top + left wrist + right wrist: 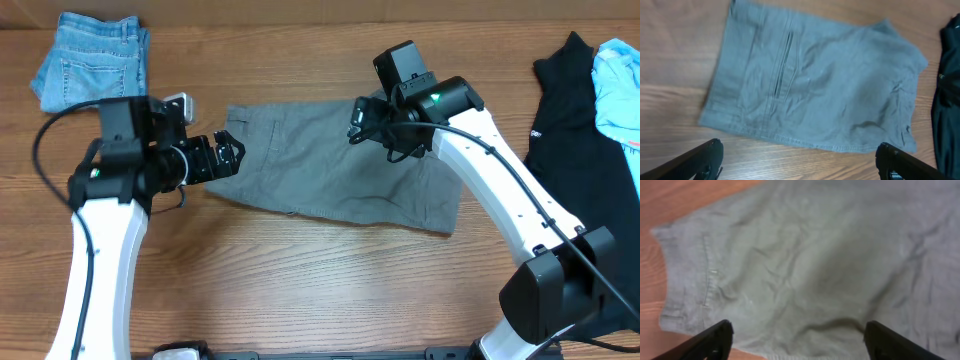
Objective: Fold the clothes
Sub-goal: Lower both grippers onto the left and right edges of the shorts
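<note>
The grey shorts (pixel 340 170) lie flat on the wooden table at the centre, with some wrinkles and a stitched pocket showing. My left gripper (pixel 228 155) is open and empty at the shorts' left edge. In the left wrist view its fingers (pixel 800 162) straddle bare wood just short of the shorts' hem (pixel 815 85). My right gripper (pixel 365 120) is open and empty, hovering over the upper middle of the shorts. In the right wrist view its fingers (pixel 797 340) spread over the grey cloth (pixel 805 265).
A folded blue denim bundle (pixel 95 55) sits at the back left. A black garment (pixel 580 150) lies at the right, also showing in the left wrist view (pixel 947 100), with a light blue garment (pixel 620 80) on it.
</note>
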{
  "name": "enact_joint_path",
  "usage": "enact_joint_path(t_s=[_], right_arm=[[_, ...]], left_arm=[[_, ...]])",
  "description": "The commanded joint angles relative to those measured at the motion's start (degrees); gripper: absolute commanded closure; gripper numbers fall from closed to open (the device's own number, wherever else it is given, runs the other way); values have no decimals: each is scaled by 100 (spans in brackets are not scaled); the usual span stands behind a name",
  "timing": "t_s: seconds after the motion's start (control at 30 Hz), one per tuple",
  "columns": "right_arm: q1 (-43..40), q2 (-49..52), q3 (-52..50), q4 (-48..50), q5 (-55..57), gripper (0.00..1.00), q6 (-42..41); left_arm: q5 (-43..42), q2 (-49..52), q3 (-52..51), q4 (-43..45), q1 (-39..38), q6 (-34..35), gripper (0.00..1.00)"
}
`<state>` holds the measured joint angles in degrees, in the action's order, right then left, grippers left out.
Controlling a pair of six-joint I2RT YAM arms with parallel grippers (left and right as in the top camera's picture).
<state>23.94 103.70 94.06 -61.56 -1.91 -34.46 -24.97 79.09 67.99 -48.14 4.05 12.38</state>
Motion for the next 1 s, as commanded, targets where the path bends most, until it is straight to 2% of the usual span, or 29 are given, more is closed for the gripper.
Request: enact_joint_path(t_s=[0.0,0.03,0.07,0.1,0.13,0.2,0.27,0.33,0.4,0.5,0.7,0.97], right_arm=[[-232,-37,7,-249,96,15,-83],[-328,-37,7,-354,96,16,-164],[-413,-37,7,-420,92,22,-164],[-527,-37,7,-496,94,32,-160],[-660,-37,4,-590,92,51,-162],[-870,-37,-4,-734,72,75,-162],[-1088,-37,-66,-887,72,88,-162],[-1180,-37,-186,-911,55,95,-160],[-1213,-37,-422,-872,52,96,-160],[-1213,-37,-901,-632,-42,96,-160],[-1213,-37,-1974,46,-627,96,-188],[-1213,-37,-2852,275,-568,96,-334]], left_arm=[[-382,490,107,118,-44,348,9],[-354,603,107,164,-52,350,30],[-291,739,107,184,-79,352,40],[-262,848,107,195,-116,352,56],[-153,994,107,195,-181,352,67],[20,1178,107,186,-310,352,94],[442,1399,107,190,-568,356,96],[859,1521,107,208,-732,503,96],[1381,1679,107,214,-896,778,96],[1705,1917,107,229,-984,911,96],[1753,2439,107,348,-855,909,96],[1829,3032,107,555,-732,885,96]])
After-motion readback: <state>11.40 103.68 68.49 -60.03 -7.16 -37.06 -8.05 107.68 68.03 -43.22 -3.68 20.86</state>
